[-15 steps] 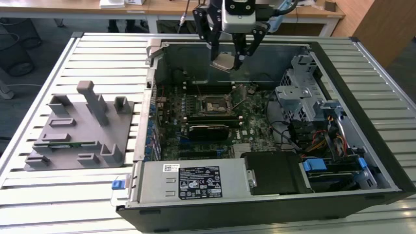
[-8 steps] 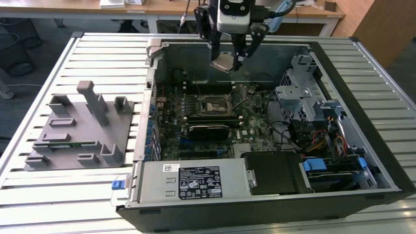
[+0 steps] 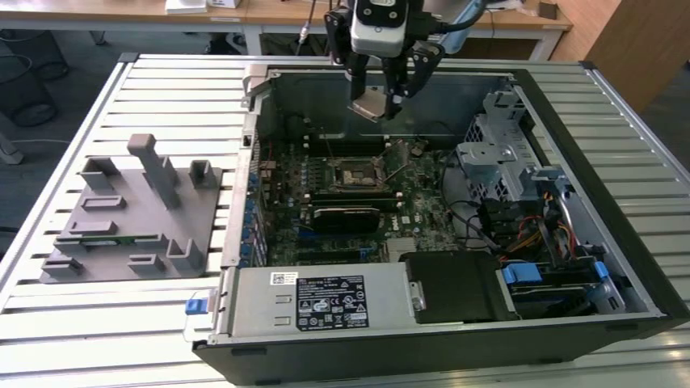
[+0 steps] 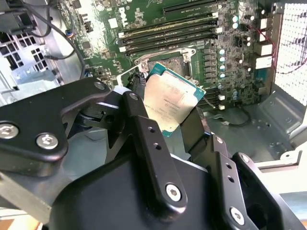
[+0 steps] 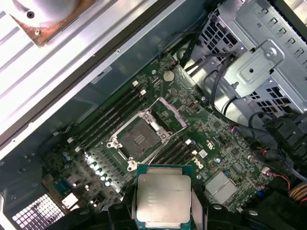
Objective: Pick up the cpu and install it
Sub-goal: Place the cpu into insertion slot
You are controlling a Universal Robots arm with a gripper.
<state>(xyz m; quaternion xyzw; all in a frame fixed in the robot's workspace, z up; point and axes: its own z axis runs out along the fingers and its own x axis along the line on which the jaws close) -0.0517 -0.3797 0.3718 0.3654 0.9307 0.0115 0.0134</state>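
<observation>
The cpu (image 3: 370, 106) is a flat square chip with a shiny silver top and a green rim. My gripper (image 3: 380, 95) is shut on it, holding it tilted in the air above the back part of the open computer case. In both wrist views the cpu (image 4: 170, 103) (image 5: 162, 200) sits clamped between the two black fingers (image 4: 139, 112). The motherboard socket (image 3: 351, 172) (image 5: 138, 139) lies below with its metal frame (image 5: 169, 113) swung open and nothing in it. In the second wrist view the socket (image 4: 168, 64) is partly hidden behind the chip.
A grey fixture block (image 3: 124, 218) with upright posts lies on the slatted table at the exterior view's left. Inside the case are memory slots (image 5: 112, 115), a drive cage (image 3: 496, 153), loose cables (image 3: 518, 226) and a power supply (image 3: 313, 299) at the front.
</observation>
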